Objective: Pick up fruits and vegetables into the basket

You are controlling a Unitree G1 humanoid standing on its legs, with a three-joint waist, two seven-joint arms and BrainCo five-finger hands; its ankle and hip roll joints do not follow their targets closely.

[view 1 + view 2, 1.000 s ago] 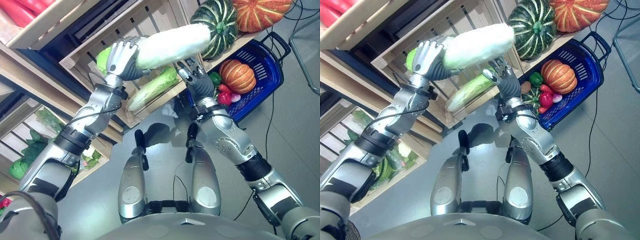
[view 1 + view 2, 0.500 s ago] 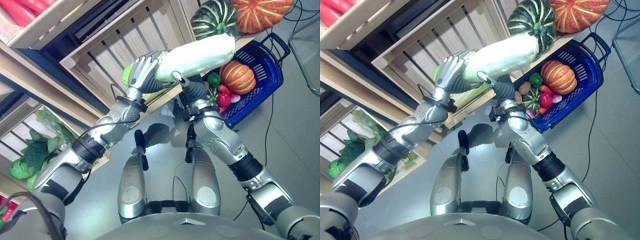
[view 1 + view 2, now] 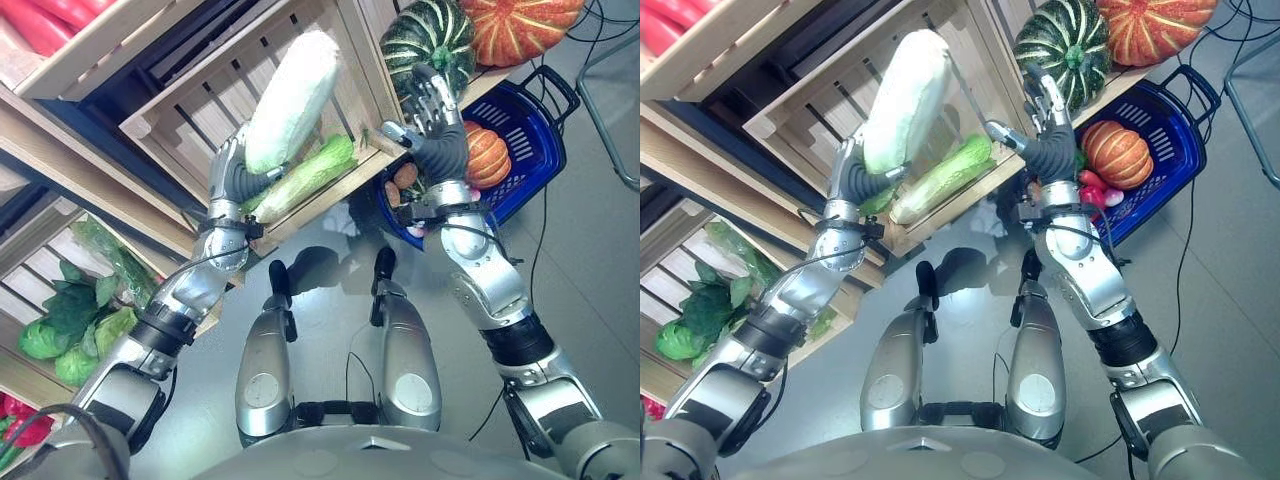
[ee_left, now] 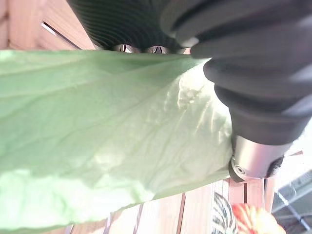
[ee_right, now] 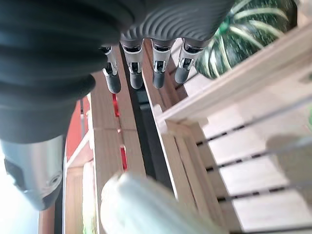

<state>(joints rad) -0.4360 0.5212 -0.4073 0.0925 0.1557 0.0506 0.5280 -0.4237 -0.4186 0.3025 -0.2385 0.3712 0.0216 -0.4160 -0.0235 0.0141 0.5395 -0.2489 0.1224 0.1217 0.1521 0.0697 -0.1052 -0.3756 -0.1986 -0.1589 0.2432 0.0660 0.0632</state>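
**Cabbage held upright in our left hand, basket off at two o'clock**

Our left hand (image 3: 232,178) grips the lower end of a long pale napa cabbage (image 3: 292,100), fingers and thumb curled round it, so that the cabbage stands nearly upright and leans toward one o'clock in front of the slatted wooden crate (image 3: 190,95). In the left wrist view the pale green leaf (image 4: 102,131) presses right against the palm, with the thumb (image 4: 258,122) wrapped over its edge.

A second napa cabbage (image 3: 305,180) lies inside the crate, just beside our left hand at its three o'clock.

Our right hand (image 3: 432,120) is raised at about one o'clock from the scene's middle, fingers straight and spread, holding nothing. It sits in front of the green striped squash (image 3: 430,35) on the shelf; whether it touches the squash we cannot tell. An orange pumpkin (image 3: 520,25) sits just beside that squash at its three o'clock.

The blue basket (image 3: 535,140) stands on the floor at two o'clock, well apart from the held cabbage. Inside it we see a small orange pumpkin (image 3: 487,155), partly behind our right wrist, and a brown potato (image 3: 405,175).

At eight o'clock, leafy greens (image 3: 70,320) fill the lower shelf.
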